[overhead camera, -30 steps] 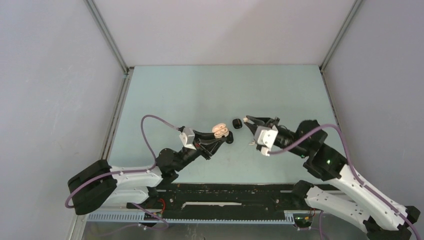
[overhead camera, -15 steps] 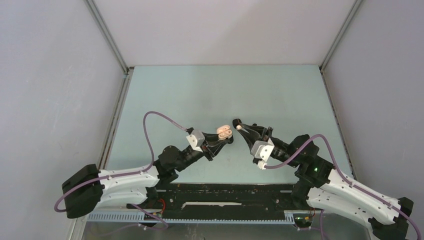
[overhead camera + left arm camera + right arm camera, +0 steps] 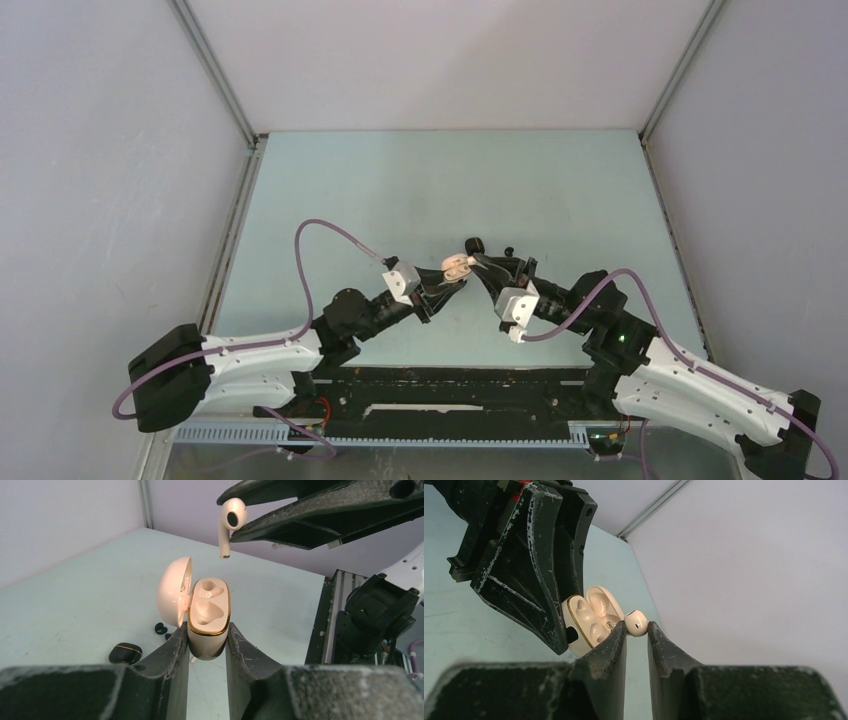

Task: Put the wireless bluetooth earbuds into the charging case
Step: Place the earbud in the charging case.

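My left gripper (image 3: 207,636) is shut on a cream charging case (image 3: 209,616) with a gold rim, held upright off the table with its lid (image 3: 174,596) open to the left and both wells empty. My right gripper (image 3: 636,625) is shut on a white earbud (image 3: 636,621). In the left wrist view the earbud (image 3: 229,524) hangs stem down just above the case's far well, apart from it. In the top view the two grippers meet mid-table, left (image 3: 450,276) and right (image 3: 471,259), at the case (image 3: 455,267).
A black pebble-shaped case (image 3: 125,653) lies on the table to the left below the held case, with two tiny black earbuds (image 3: 160,628) near it. In the top view the black case (image 3: 473,245) and a small black earbud (image 3: 509,250) lie just beyond the grippers.
The right gripper has moved left with the white earbud until it is over the open case. The left gripper has moved right and nearer with the case. The black case now lies behind them.
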You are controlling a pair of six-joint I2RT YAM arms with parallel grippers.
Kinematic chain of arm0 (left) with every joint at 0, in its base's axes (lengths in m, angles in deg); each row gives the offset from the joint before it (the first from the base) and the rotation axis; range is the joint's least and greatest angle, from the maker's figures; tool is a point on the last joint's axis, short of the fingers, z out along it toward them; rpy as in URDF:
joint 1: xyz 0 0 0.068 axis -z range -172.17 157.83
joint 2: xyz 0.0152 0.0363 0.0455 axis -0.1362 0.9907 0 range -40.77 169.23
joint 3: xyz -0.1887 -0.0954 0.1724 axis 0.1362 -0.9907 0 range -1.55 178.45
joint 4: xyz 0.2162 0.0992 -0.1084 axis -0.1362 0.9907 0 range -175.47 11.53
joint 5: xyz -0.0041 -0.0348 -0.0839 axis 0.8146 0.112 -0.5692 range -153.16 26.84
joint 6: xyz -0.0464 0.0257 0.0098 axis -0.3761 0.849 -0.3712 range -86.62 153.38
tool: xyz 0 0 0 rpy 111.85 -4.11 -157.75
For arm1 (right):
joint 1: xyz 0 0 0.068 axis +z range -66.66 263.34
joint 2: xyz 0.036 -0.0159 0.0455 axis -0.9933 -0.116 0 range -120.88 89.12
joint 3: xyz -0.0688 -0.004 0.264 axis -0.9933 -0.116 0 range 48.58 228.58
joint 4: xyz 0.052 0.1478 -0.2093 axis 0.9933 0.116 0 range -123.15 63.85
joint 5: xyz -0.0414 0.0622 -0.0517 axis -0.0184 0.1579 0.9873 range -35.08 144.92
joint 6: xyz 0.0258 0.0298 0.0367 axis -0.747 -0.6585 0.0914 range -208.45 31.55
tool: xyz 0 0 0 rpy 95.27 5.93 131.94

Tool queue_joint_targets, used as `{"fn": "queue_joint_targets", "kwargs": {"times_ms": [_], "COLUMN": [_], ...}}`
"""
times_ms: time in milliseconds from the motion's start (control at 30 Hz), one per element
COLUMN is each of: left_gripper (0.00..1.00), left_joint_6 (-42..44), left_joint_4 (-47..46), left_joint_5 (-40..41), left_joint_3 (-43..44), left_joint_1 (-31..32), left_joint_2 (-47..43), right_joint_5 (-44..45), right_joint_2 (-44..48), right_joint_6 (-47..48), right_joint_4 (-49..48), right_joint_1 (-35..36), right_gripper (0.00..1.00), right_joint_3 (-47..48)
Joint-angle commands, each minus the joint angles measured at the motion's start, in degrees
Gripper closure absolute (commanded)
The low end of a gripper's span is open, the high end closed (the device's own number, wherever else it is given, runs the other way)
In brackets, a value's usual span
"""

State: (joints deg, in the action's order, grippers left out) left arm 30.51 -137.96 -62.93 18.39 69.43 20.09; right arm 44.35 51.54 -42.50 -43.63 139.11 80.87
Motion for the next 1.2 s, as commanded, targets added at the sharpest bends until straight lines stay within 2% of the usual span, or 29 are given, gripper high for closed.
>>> {"fn": "queue_joint_targets", "kwargs": {"times_ms": [0,1167], "left_gripper": [1.00,1.00], "left_joint_6": [1.7,0.5], "left_joint_4": [-1.7,-5.9], "left_joint_5": [-2.7,-2.7], "left_joint_3": [2.4,0.1], "left_joint_1": [0.3,0.3], "left_joint_2": [0.3,0.0], "right_joint_5": [-1.3,-1.4], "right_joint_2": [-0.7,-0.9], "right_joint_6": [1.5,8.7], "right_joint_4": [-1.9,3.6], "right_joint_1": [0.3,0.4], "right_gripper": [1.00,1.00], "right_joint_3": [0.1,0.1]}}
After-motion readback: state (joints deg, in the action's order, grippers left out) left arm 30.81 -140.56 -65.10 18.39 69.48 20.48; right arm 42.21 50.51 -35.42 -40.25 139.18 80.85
